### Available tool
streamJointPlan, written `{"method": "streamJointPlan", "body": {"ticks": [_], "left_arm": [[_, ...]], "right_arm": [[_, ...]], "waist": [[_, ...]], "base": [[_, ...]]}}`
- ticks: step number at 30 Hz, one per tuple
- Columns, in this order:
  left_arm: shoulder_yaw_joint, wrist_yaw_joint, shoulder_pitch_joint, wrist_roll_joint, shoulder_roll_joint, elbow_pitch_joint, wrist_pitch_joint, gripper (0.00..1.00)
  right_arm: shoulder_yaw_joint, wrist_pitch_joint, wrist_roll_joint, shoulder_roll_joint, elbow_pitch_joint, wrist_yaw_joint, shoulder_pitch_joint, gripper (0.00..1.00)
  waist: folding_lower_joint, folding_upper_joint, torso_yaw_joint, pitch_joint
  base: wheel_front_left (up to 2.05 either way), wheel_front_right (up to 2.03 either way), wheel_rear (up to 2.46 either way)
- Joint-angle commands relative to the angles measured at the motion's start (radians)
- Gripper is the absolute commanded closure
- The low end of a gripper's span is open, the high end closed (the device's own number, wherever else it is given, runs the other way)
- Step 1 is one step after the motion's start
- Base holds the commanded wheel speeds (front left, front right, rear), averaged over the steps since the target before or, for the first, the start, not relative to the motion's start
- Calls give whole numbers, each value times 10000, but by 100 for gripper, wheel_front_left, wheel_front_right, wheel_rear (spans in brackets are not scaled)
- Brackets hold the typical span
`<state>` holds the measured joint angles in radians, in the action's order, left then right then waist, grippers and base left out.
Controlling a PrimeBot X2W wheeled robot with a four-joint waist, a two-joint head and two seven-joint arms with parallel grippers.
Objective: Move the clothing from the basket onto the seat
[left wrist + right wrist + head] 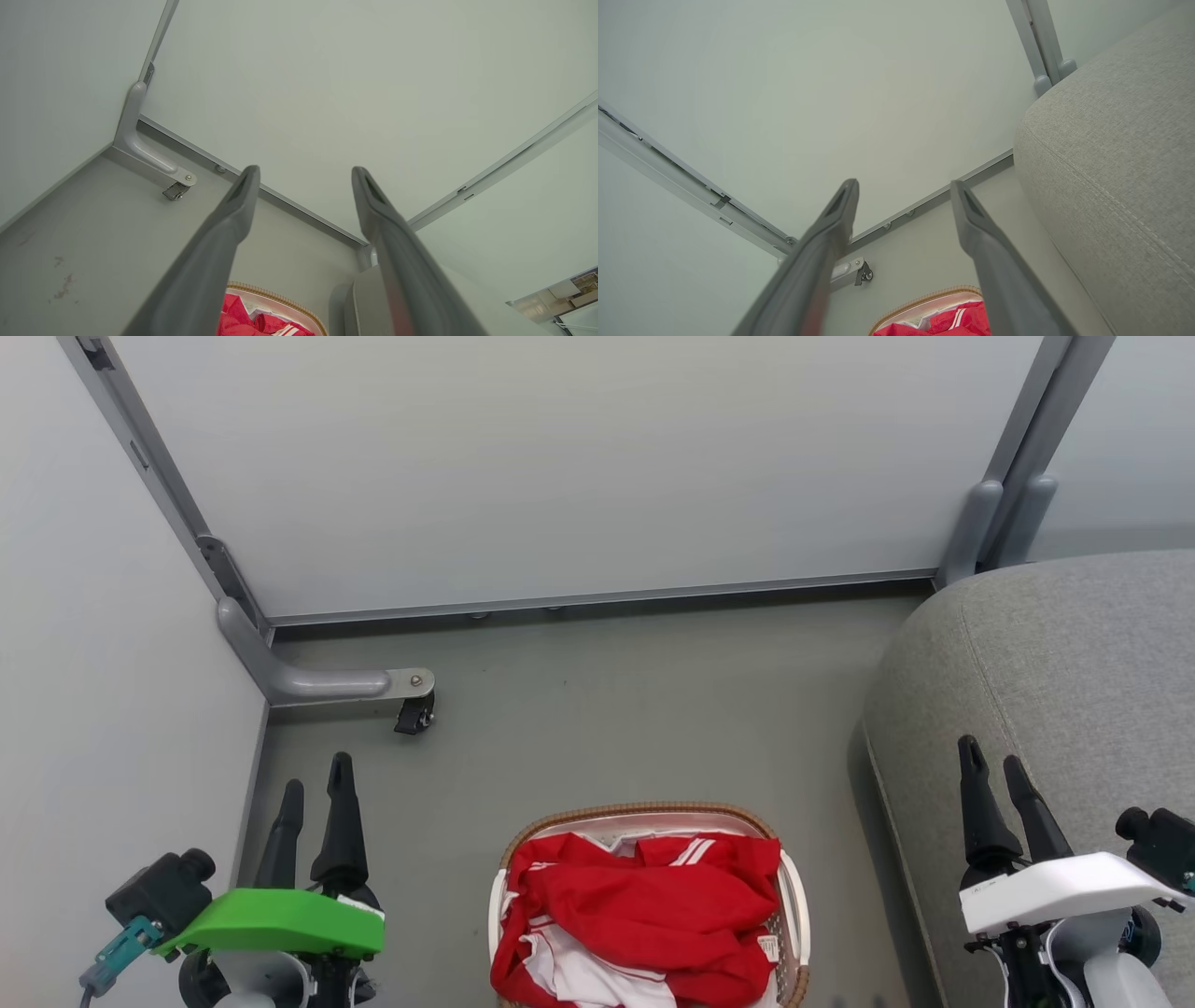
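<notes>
Head view: the clothing (644, 915), red with white stripes, lies heaped in the basket (642, 809) at the bottom centre of the frame. The basket stands on grey floor (607, 709). The left gripper (317, 773) stands at the lower left and the right gripper (991, 753) at the lower right, each with fingers spread and grasping nothing. The seat (1055, 672) takes up the right edge, near the basket, with a narrow strip of floor between them. Bare floor runs from the basket up to the pale wall panel (579, 467). A wheeled bracket (411, 695) juts in at left centre.

The left wrist view adds faint stains (60, 284) on the floor at its lower left. The right wrist view shows a stitched seam (1111, 198) along the seat's rounded edge, at the right.
</notes>
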<state>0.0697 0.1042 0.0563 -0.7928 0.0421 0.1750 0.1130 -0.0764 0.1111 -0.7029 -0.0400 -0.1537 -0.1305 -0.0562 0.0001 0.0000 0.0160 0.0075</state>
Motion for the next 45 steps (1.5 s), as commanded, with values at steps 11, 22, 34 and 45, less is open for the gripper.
{"method": "streamJointPlan", "body": {"ticks": [11,22,34,45], "left_arm": [[198,-43,-110,1665,79,391,369,0],[245,-37,-154,2761,88,750,647,0],[273,-25,-250,3639,96,1076,921,0],[368,-27,-296,4337,102,1374,1138,0]], "right_arm": [[124,391,1580,-84,-231,-2,59,0],[178,667,2722,-95,-408,-3,100,0],[271,942,3804,-105,-453,-3,174,0],[314,1157,4777,-113,-542,-3,248,0]], "waist": [[-1,0,49,-18],[-1,0,72,-31],[-1,0,108,-47],[-1,0,128,-68]], "base": [[0,0,0],[0,0,0],[0,0,0],[0,0,0]]}}
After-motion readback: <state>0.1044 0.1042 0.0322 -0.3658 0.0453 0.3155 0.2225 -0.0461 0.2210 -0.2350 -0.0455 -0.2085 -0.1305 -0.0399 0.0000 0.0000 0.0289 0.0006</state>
